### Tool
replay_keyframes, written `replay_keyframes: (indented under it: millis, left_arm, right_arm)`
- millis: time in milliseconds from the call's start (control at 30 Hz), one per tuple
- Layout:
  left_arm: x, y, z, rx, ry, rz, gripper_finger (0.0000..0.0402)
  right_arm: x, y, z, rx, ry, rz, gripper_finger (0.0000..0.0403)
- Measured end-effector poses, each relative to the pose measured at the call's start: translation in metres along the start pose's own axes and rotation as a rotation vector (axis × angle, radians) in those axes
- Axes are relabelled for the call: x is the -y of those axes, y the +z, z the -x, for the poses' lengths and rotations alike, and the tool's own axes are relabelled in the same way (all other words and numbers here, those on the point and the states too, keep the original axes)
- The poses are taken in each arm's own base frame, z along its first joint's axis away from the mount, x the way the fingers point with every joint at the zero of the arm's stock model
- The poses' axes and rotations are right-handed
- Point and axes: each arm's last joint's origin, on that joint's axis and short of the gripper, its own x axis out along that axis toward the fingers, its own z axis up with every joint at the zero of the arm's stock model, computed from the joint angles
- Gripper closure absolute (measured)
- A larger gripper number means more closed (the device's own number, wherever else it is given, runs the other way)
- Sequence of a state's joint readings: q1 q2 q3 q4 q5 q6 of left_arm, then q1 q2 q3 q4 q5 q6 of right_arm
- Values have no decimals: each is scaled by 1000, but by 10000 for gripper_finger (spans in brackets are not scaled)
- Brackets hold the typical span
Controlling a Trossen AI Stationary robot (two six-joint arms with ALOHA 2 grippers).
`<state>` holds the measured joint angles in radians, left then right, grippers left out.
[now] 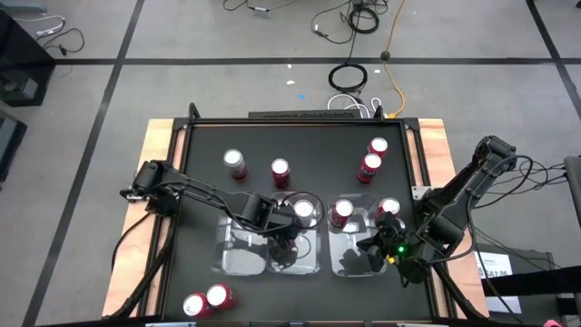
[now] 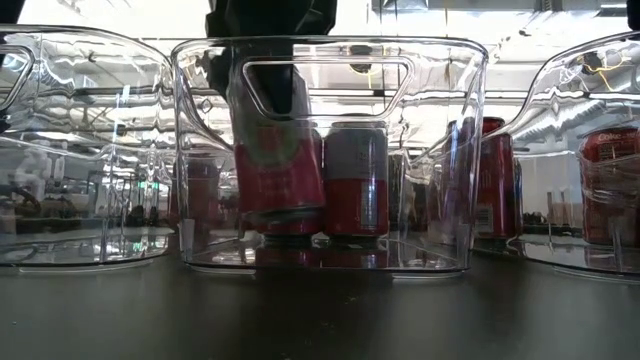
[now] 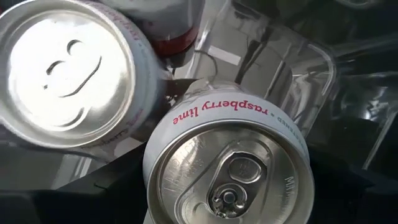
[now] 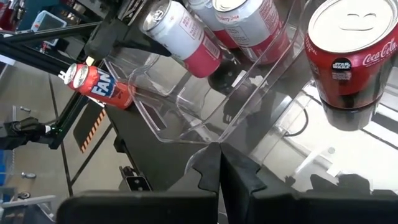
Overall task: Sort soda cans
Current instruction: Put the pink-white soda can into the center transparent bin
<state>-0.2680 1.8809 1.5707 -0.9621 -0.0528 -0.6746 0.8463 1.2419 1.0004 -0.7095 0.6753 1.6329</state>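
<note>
Inside the middle tray [image 1: 238,259]: left gripper [image 1: 280,234] clamped around a raspberry lime can [image 3: 227,168], a bit tilted, maybe just off the tray floor. Right beside it, another can [image 2: 355,180], standing up. Could bump that one and knock it over if let go crooked. Over the right tray, right gripper [image 4: 219,167], shut tight, nothing in it. Farther off, loose cans [image 1: 280,171] on the table.

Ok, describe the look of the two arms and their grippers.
Both arms are dark, jointed links with black cables along them. The left gripper is black and blocky. The right gripper has two dark, wedge-shaped fingers; in the high view a green light glows near its wrist.
</note>
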Motion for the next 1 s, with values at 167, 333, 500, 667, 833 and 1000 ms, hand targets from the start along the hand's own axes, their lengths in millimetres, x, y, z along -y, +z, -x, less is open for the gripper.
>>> replay_keyframes:
  millis: [167, 333, 500, 667, 833, 1000]
  left_arm:
    - [1, 4, 0, 32, -23, 6, 74]
    - [1, 5, -1, 41, -30, 5, 74]
    - [1, 4, -2, 37, -27, 3, 74]
    - [-3, 5, -6, 16, -7, 9, 74]
    - [-6, 5, -14, -32, 4, 20, 74]
    - [-6, 5, -16, -40, 12, 19, 70]
  right_arm:
    - [0, 0, 0, -1, 4, 2, 403]
    - [0, -4, 3, -13, 13, 10, 403]
    - [0, -8, 6, -24, 23, 19, 403]
    - [-1, -9, 6, -23, 32, 17, 403]
    - [-2, -13, 1, -23, 23, 25, 403]
    - [-4, -21, -7, -31, 7, 37, 403]
